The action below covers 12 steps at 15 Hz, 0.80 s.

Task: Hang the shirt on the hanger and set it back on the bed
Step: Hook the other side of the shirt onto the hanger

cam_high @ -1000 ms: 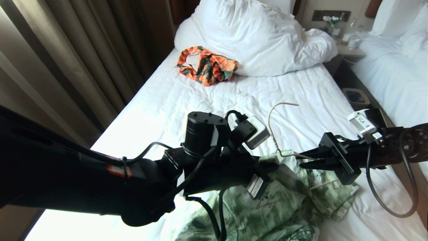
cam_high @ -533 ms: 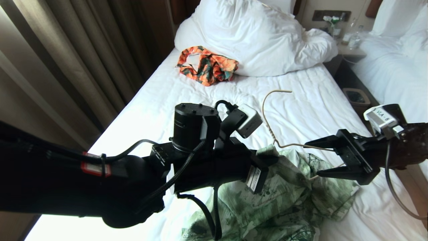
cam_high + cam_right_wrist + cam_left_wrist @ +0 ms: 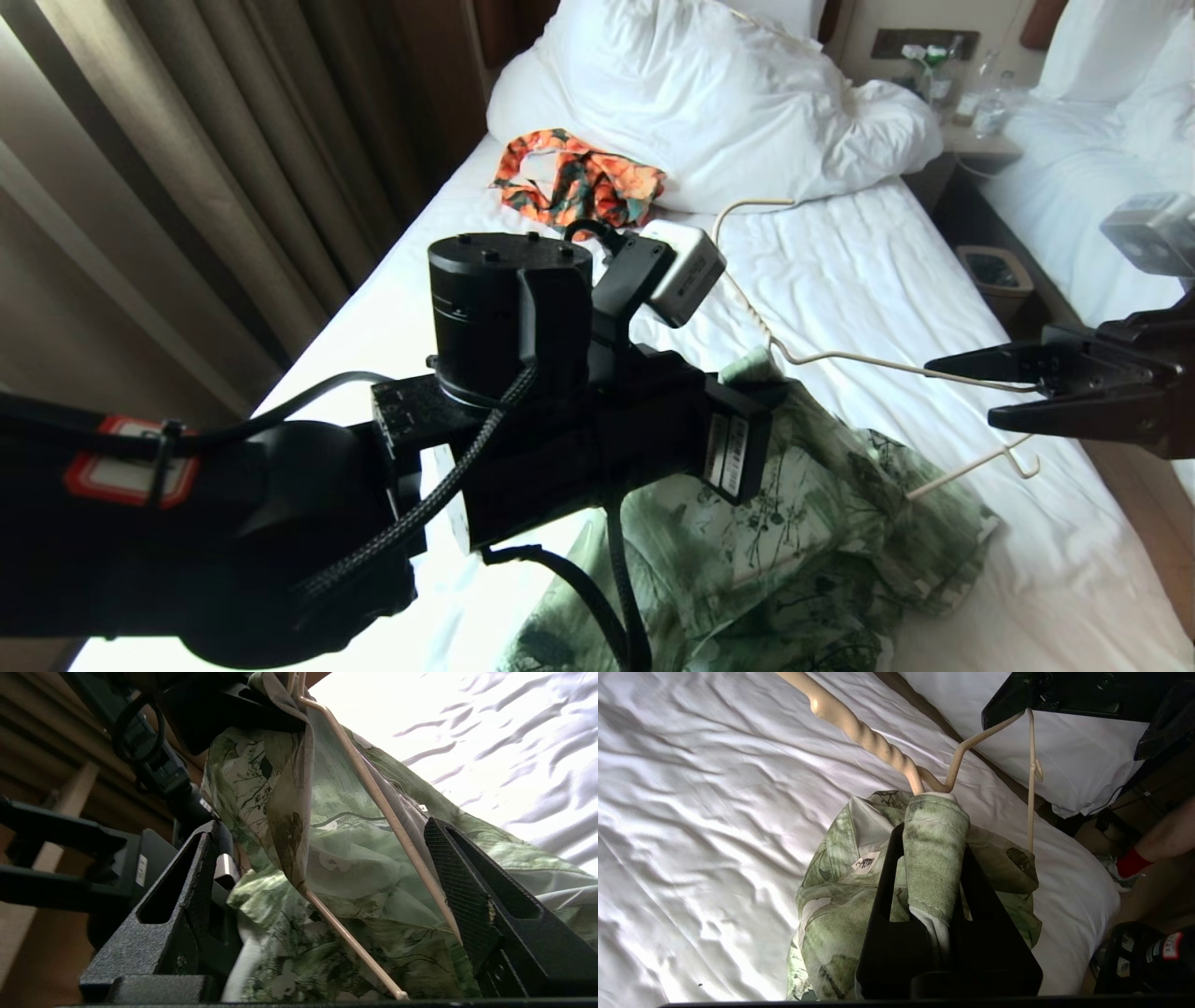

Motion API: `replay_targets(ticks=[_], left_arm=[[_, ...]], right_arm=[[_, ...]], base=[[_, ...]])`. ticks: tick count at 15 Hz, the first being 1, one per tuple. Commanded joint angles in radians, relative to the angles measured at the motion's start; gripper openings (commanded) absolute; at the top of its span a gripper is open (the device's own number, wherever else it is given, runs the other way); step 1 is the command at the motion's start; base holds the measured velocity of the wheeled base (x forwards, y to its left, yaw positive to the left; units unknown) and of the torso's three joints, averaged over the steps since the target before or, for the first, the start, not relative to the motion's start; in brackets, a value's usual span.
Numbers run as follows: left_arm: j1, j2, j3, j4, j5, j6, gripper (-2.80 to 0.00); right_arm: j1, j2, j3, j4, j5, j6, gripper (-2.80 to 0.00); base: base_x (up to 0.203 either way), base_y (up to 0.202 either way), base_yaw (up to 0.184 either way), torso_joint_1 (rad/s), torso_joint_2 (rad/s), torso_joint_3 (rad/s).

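Left end effector [image 3: 934,807] clamps the leaf-print green shirt's [image 3: 794,551] collar; right end effector [image 3: 971,387] gapes around the one cream wire hanger [image 3: 859,357]; collar label [image 3: 865,862] unreadable; two white beds [image 3: 840,271]

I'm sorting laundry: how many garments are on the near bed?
2. The green leaf-print shirt is bunched at the bed's near end around the hanger; an orange floral garment lies by the pillow.

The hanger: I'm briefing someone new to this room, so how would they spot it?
Start at the bed with the wrinkled white sheet. Above its near end, a leaf-print green shirt hangs bunched. The hanger is the thin cream wire rising from its collar, twisted neck and curved hook.
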Motion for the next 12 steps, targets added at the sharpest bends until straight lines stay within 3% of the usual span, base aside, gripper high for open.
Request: replay_targets(ticks=[1,4,6,8,9,10,12], left_arm=[[-0.008,-0.024,-0.003,-0.006,0.003,-0.002,-2.80],[-0.022,-0.030,0.003,-0.004,0.007,-0.002,-2.80],[-0.029,-0.027,0.001,-0.006,0.033,-0.001,-2.80],[-0.030,-0.028,0.004,-0.008,0.061,0.001,-2.80],[-0.029,-0.030,0.003,-0.009,0.070,-0.005,-2.80],[-0.030,-0.030,0.006,-0.010,0.088,-0.005,-2.80],[-0.037,-0.032,0.006,-0.010,0.146,-0.004,-2.80]], right_arm=[[0.041,-0.002,-0.079,0.004,-0.070,0.320,0.00],[0.129,-0.084,-0.108,-0.030,-0.504,0.515,0.00],[0.145,-0.155,-0.092,-0.043,-0.663,0.565,0.00],[0.129,-0.181,-0.044,-0.047,-0.755,0.580,0.00],[0.122,-0.194,-0.007,-0.057,-0.795,0.579,-1.70],[0.120,-0.202,0.016,-0.081,-0.867,0.582,-2.80],[0.109,-0.231,0.029,-0.101,-0.936,0.590,-2.80]], base=[[0.000,0.000,0.000,0.000,0.00,0.000],[0.000,0.000,0.000,0.000,0.00,0.000],[0.000,0.000,0.000,0.000,0.00,0.000],[0.000,0.000,0.000,0.000,0.00,0.000],[0.000,0.000,0.000,0.000,0.00,0.000],[0.000,0.000,0.000,0.000,0.00,0.000],[0.000,0.000,0.000,0.000,0.00,0.000]])
